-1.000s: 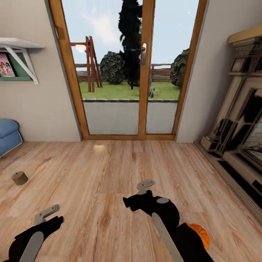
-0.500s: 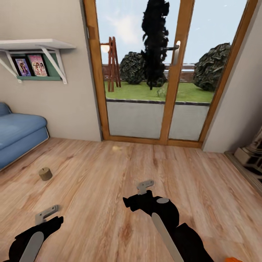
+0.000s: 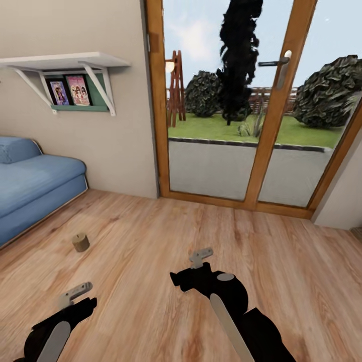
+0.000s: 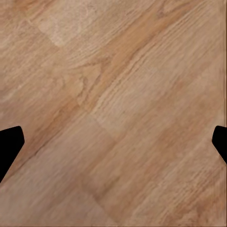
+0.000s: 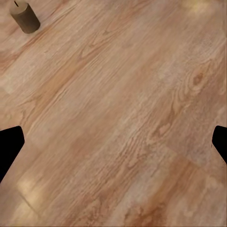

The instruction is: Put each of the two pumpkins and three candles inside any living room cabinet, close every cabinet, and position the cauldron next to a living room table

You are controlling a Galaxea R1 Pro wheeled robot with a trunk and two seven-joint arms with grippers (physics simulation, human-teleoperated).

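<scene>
Wooden floor (image 3: pixel 151 236) stretched from the robot to a glass door (image 3: pixel 236 115) at the far side. One candle (image 3: pixel 80 242) stood upright on the floor at far left, near a blue sofa (image 3: pixel 30 186). Both arms were held low and forward over bare planks, the left gripper (image 3: pixel 75 294) and right gripper (image 3: pixel 201 257) each empty with fingers apart.

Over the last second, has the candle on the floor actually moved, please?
No. The candle stands on the same floor spot before the sofa; the head camera turned left, shifting everything in view rightward together.
</scene>
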